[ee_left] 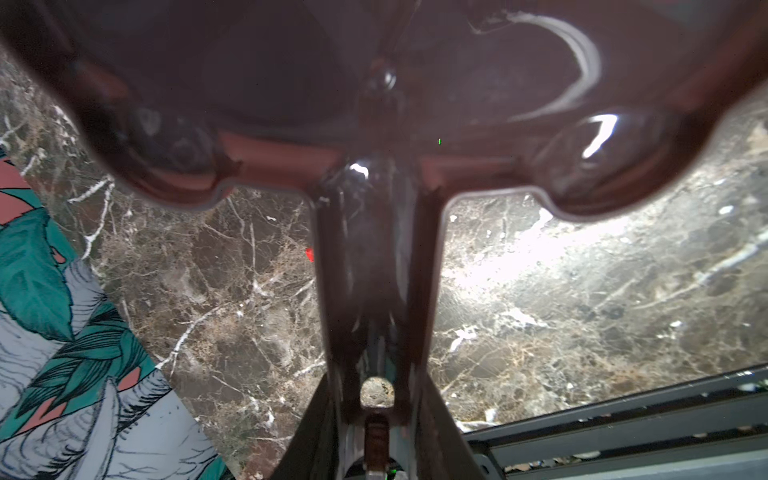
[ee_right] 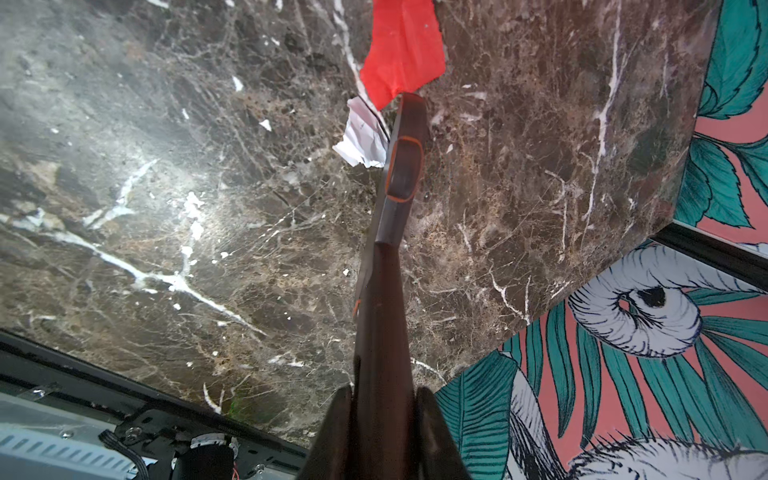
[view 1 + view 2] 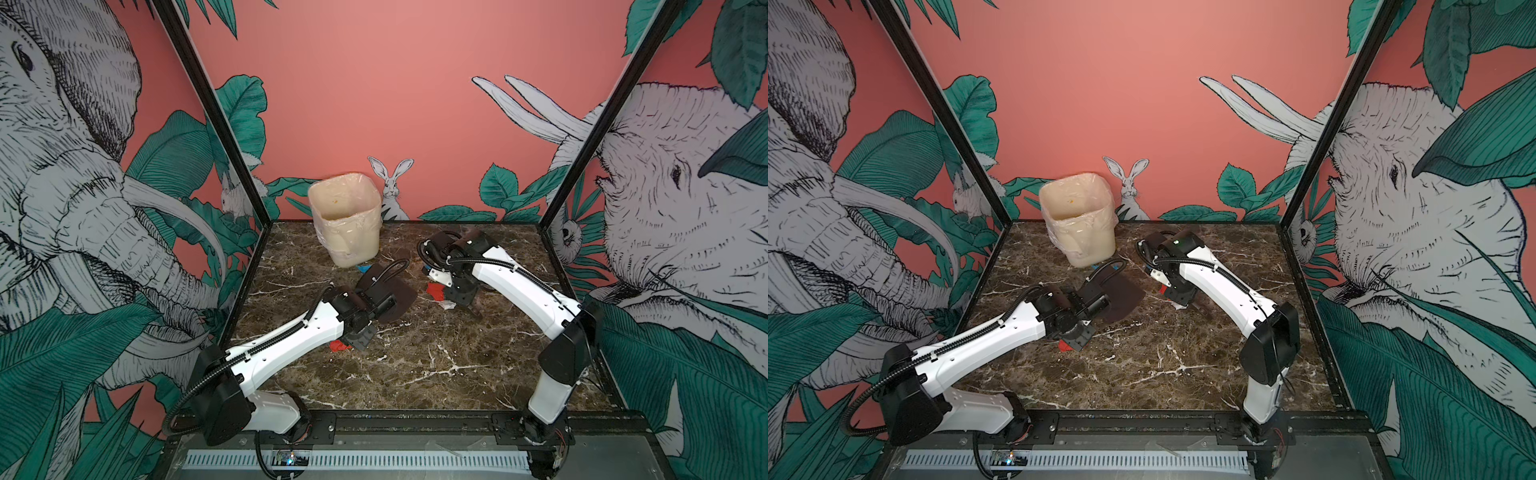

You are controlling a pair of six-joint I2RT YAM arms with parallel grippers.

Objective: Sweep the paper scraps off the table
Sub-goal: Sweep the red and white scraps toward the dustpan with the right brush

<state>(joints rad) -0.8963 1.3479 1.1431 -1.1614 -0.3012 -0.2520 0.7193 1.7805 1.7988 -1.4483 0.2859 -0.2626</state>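
Observation:
Over the table (image 3: 415, 365), my left gripper (image 3: 376, 305) is shut on the handle of a dark brown dustpan (image 3: 397, 299), whose pan is held up near the middle. In the left wrist view the dustpan (image 1: 374, 104) fills the frame above my gripper (image 1: 376, 415). My right gripper (image 3: 462, 296) is shut on a dark brush (image 2: 405, 166) with its tip low over the table. A red paper scrap (image 2: 401, 50) and a white one (image 2: 361, 139) lie at that tip. Another red scrap (image 3: 338, 345) lies under the left wrist. A blue scrap (image 3: 363, 268) sits by the bin.
A cream, plastic-lined bin (image 3: 345, 220) stands at the back of the table, left of centre, just behind the dustpan. Patterned walls and black frame posts close in the back and both sides. A black rail (image 3: 415, 419) runs along the front edge.

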